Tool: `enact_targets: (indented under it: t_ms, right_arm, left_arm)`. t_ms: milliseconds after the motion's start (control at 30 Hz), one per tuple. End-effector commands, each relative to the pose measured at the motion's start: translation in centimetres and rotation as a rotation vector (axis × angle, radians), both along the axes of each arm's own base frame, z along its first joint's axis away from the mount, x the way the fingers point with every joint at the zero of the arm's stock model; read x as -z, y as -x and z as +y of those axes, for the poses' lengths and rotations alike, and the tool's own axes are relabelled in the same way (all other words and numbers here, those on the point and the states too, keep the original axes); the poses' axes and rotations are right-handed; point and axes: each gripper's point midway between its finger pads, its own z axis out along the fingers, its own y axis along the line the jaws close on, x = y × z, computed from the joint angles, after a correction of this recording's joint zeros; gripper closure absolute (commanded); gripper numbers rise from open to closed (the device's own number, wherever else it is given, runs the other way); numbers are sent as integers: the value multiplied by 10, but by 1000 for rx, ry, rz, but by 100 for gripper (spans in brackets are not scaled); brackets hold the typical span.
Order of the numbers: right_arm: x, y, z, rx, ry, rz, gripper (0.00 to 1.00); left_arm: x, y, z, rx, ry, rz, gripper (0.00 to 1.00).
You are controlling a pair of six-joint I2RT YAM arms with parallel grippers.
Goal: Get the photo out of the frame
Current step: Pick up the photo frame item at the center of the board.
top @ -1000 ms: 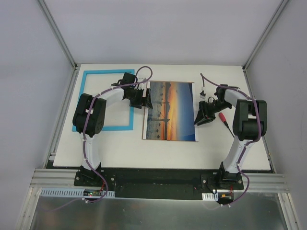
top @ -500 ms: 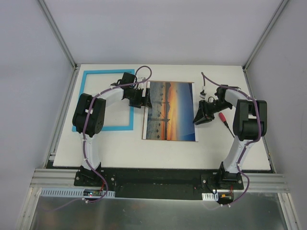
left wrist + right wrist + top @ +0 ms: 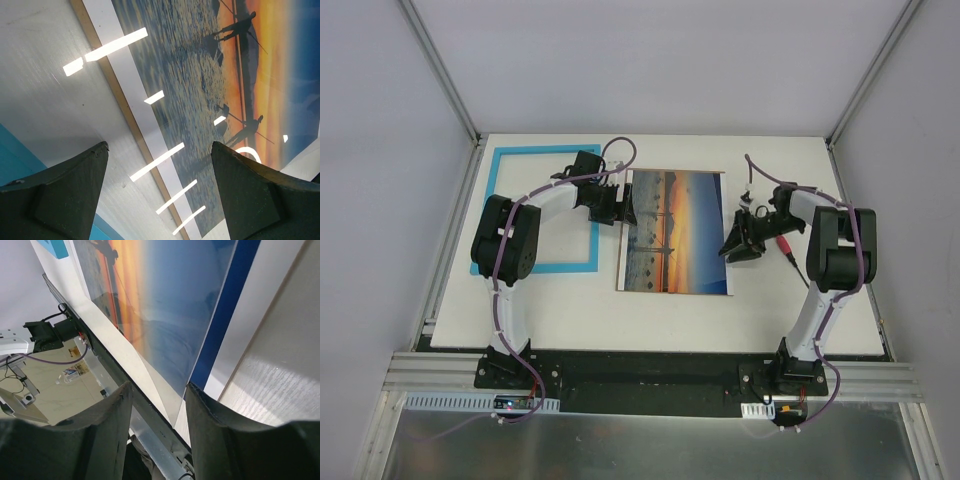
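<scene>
Orange photo (image 3: 675, 235): flat on counter (image 3: 570, 310), beside frame (image 3: 560, 267)
Left claw (image 3: 625, 205): spread wide
Right claw (image 3: 732, 245): parted astride its edge; pinch border only

One photo (image 3: 675, 235) lies on one white table (image 3: 570, 315). One blue frame (image 3: 565, 267) lies left of the photo. One red-handled screwdriver (image 3: 785, 245) lies right of the photo. There are two robot arms, the left arm (image 3: 505, 240) left of the photo and the right arm (image 3: 835, 250) right of it. There are two grippers, the left gripper (image 3: 628, 205) at the photo's left edge and the right gripper (image 3: 730, 245) at its right edge.
</scene>
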Motion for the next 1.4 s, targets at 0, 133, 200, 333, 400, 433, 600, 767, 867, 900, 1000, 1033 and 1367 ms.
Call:
enact_targets:
  t_ms: [0, 133, 200, 333, 400, 433, 600, 767, 867, 900, 1000, 1033, 1367]
  right_arm:
    - [-6, -12, 19, 44, -131, -4, 52]
    - [-10, -13, 25, 68, -191, 9, 51]
    - [-11, -13, 27, 78, -217, 8, 51]
    - [-12, -15, 28, 82, -222, -9, 52]
    - [-11, -15, 26, 80, -205, -16, 54]
    - [-9, -15, 25, 81, -196, -15, 55]
    - [-5, -14, 22, 74, -161, -18, 72]
    - [-8, -15, 23, 66, -173, -23, 81]
    - [-14, -15, 24, 62, -191, -32, 90]
    - [-16, -15, 25, 60, -202, -35, 95]
    - [-28, -17, 28, 57, -247, -54, 99]
    - [-34, -17, 29, 57, -266, -60, 99]
    - [-90, -17, 35, 38, -424, -175, 99]
  left_arm:
    - [10, 31, -11, 52, 35, 109, 18]
    - [11, 31, -11, 52, 40, 113, 18]
    - [10, 31, -12, 53, 43, 112, 18]
    - [11, 32, -12, 54, 45, 115, 18]
    - [10, 32, -12, 55, 48, 115, 18]
    - [10, 32, -12, 55, 48, 116, 18]
    - [7, 33, -13, 61, 58, 114, 18]
    - [3, 32, -14, 63, 65, 104, 18]
    - [-5, 30, -14, 70, 90, 94, 18]
    - [-11, 30, -15, 78, 114, 92, 18]
    - [-27, 28, -17, 94, 175, 82, 17]
    - [-32, 29, -17, 103, 197, 78, 17]
    - [-48, 26, -9, 105, 253, 49, 17]
